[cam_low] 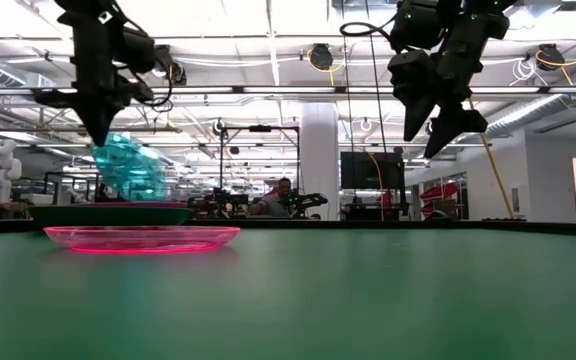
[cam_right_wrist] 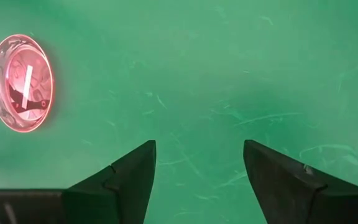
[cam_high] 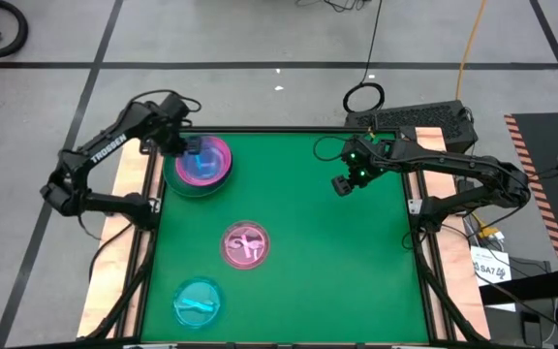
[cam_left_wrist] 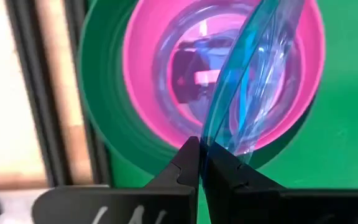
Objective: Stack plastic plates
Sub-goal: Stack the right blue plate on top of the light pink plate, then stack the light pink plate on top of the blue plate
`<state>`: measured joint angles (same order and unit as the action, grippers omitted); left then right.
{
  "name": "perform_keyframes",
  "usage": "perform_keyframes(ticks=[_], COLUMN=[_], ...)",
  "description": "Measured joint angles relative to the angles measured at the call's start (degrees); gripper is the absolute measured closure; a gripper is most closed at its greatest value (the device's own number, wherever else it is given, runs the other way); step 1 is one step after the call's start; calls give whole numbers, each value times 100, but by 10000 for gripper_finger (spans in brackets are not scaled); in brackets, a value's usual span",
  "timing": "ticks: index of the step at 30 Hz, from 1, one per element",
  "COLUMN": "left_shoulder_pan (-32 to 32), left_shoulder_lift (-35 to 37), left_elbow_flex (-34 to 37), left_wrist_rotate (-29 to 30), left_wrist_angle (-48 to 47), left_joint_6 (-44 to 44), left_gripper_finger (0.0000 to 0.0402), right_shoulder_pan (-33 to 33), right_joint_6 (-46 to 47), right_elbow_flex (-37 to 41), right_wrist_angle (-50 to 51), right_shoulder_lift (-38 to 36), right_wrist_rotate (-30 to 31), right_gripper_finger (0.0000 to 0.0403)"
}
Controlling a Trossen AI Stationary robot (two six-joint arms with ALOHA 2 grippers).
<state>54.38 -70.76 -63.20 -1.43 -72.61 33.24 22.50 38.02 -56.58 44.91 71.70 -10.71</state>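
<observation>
high view shows the left gripper [cam_high: 188,147] pinched on the rim of a see-through cyan plate [cam_high: 199,163], tilted over a stack [cam_high: 180,184]: a magenta plate [cam_high: 219,153] inside a dark green one. a clear pink plate [cam_high: 246,244] and another cyan plate [cam_high: 199,301] lie flat, apart, on the green surface [cam_high: 337,271]. all are round, shiny plastic. the right gripper [cam_high: 348,181] hangs partly open above bare surface, holding nothing.

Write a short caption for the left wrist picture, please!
The left gripper pinches a tilted cyan plate by its rim over the magenta and dark green stack.
</observation>
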Motion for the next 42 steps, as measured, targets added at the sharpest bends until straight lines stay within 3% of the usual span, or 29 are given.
perform_keyframes(ticks=[7,17,25,34,42], left_shoulder_pan=[296,318,94,-627,-1755], left_shoulder_lift=[-20,-24,-24,-24,-24], left_elbow_flex=[0,0,0,0,-2], left_wrist_rotate=[0,0,1,2,0], left_wrist_angle=[-56,-56,-58,-52,92], left_joint_6=[128,142,112,-42,223], left_gripper_finger=[383,277,254,254,254], right_shoulder_pan=[0,0,0,-13,-195], right_joint_6=[-124,-122,19,94,346], right_elbow_flex=[0,0,0,0,0], right_wrist_angle=[44,44,39,-15,-30], right_shoulder_lift=[2,2,2,2,-11], right_wrist_rotate=[-1,-1,-6,-313,-331], right_gripper_finger=[167,167,167,167,167])
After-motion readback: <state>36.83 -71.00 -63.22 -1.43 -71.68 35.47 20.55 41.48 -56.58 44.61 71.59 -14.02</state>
